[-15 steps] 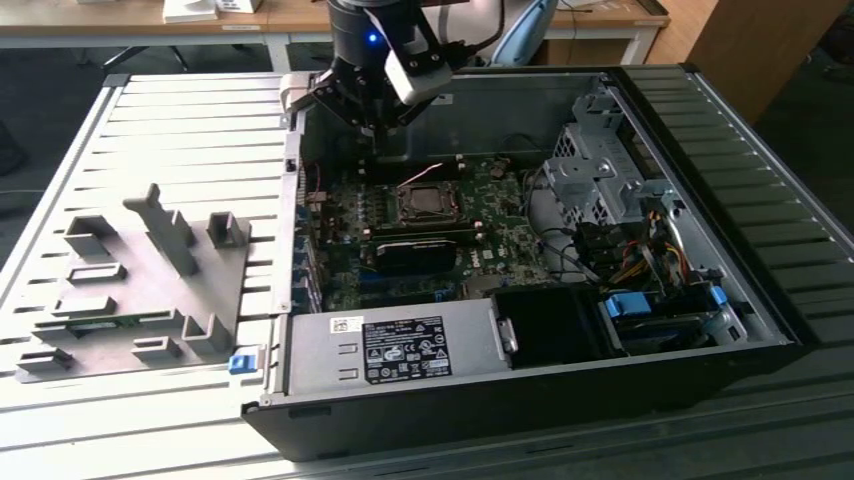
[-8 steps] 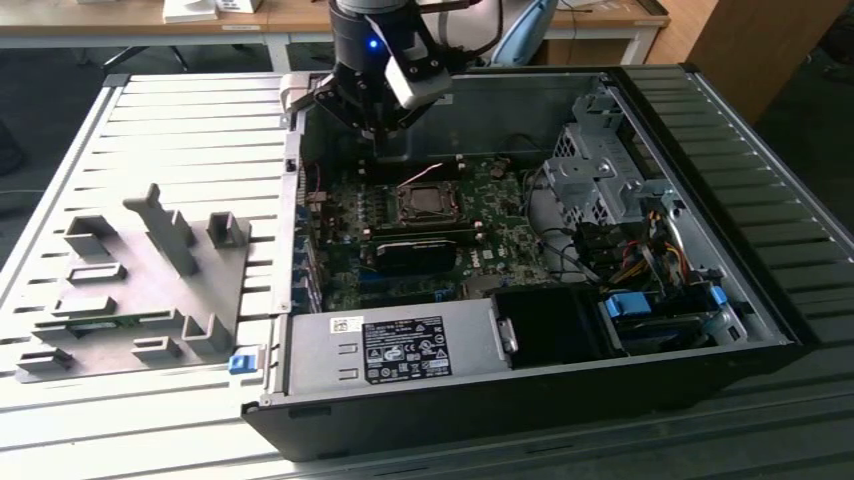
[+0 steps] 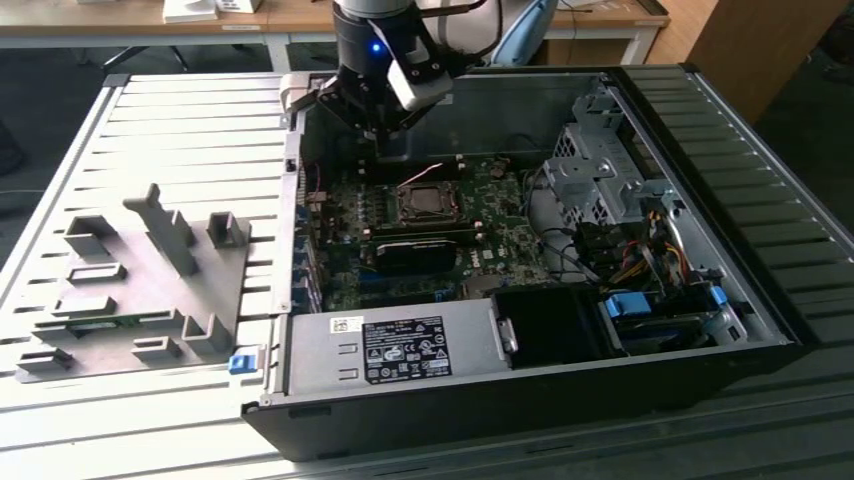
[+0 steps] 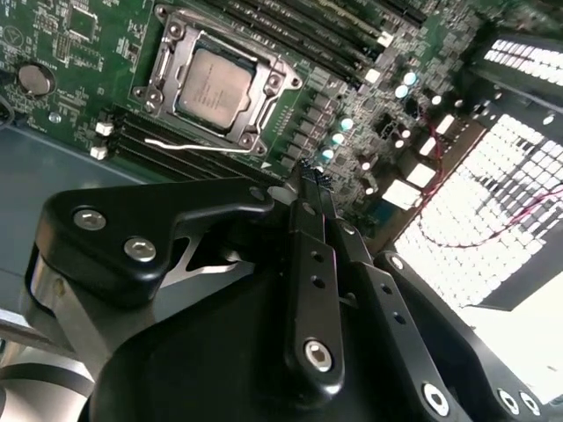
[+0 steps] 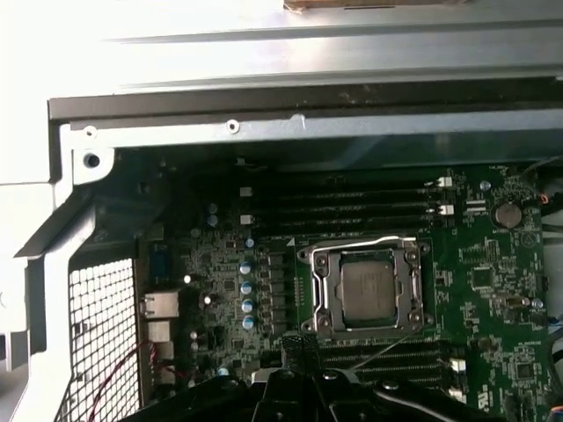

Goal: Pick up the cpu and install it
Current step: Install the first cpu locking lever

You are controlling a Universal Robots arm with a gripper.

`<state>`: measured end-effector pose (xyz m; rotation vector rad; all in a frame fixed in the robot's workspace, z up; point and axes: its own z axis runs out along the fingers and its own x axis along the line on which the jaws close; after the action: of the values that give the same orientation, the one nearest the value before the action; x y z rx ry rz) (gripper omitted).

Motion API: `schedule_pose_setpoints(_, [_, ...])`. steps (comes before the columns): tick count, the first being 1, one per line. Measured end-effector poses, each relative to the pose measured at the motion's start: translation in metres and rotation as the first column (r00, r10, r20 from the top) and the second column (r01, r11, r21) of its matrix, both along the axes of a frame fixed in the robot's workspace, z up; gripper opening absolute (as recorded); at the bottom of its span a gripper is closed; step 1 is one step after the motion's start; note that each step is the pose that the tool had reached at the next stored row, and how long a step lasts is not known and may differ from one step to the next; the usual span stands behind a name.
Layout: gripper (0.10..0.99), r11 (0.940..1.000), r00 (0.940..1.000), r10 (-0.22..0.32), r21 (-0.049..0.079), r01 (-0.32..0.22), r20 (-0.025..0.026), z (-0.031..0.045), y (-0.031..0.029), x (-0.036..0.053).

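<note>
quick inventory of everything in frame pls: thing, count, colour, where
cpu: 1, silvery-grey, seated in the socket on the motherboard, in both wrist views.
socket frame: 1, silvery metal, around the cpu, wire lever alongside.
motherboard: 1, green, on the floor of the open case.
computer case: 1, black, lying on its side, open.
power supply: 1, grey with label, near edge of the case.
drive cage: 1, grey metal, toward the exterior view's right.
grey fixture with blocks: 1, grey, on the table at the exterior view's left of the case.
slatted table: 1, pale grey, under everything.
gripper: 1, black, above the motherboard, beside the socket, holding nothing, fingers together.
</note>
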<state>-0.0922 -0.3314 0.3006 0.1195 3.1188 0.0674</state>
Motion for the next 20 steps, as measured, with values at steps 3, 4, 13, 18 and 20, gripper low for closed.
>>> schedule_pose_setpoints(3, [0.106,1.0000,1.0000,0.000,0.000,0.000,-0.0005,-0.0034,0.0025,0.0011])
schedule_pose_setpoints(4, [0.106,1.0000,1.0000,0.000,0.000,0.000,-0.0008,-0.0050,0.0031,0.0015])
schedule_pose_setpoints(13, [0.106,1.0000,1.0000,0.000,0.000,0.000,-0.0026,-0.0185,0.0054,0.0053])
schedule_pose_setpoints(18, [0.106,1.0000,1.0000,0.000,0.000,0.000,-0.0036,-0.0230,0.0060,0.0083])
schedule_pose_setpoints(20, [0.106,1.0000,1.0000,0.000,0.000,0.000,-0.0044,-0.0245,0.0065,0.0103])
